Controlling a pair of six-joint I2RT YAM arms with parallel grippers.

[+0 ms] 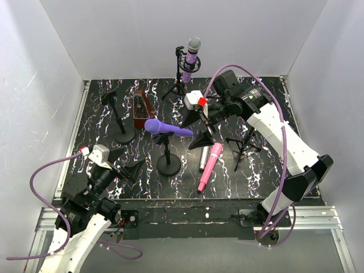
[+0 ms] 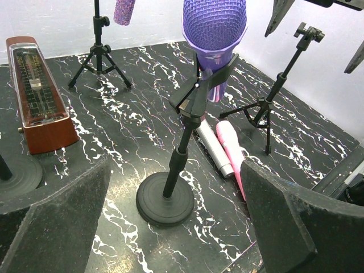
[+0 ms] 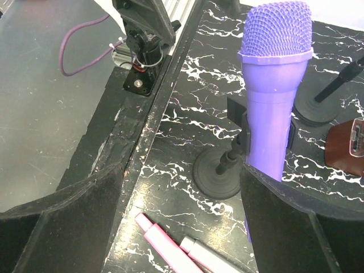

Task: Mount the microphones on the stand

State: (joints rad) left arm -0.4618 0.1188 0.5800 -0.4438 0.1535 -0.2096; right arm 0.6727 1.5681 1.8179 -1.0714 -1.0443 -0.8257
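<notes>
On the round-base stand (image 1: 168, 165), violet microphone (image 1: 165, 127) beside parted right fingers (image 3: 62, 227).

Smooth plastic with a mesh head is seen on the violet microphone (image 3: 276, 108), glossy reddish wood on the metronome (image 2: 38, 96), and possibly vinyl, black-marbled, on the table (image 2: 131, 148).

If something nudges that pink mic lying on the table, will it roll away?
Probably, sideways: the pink mic looks round and smooth and lies flat on the table. The silver mic right beside it would likely block rolling that way. It looks rigid, so it should lift without bending.
</notes>
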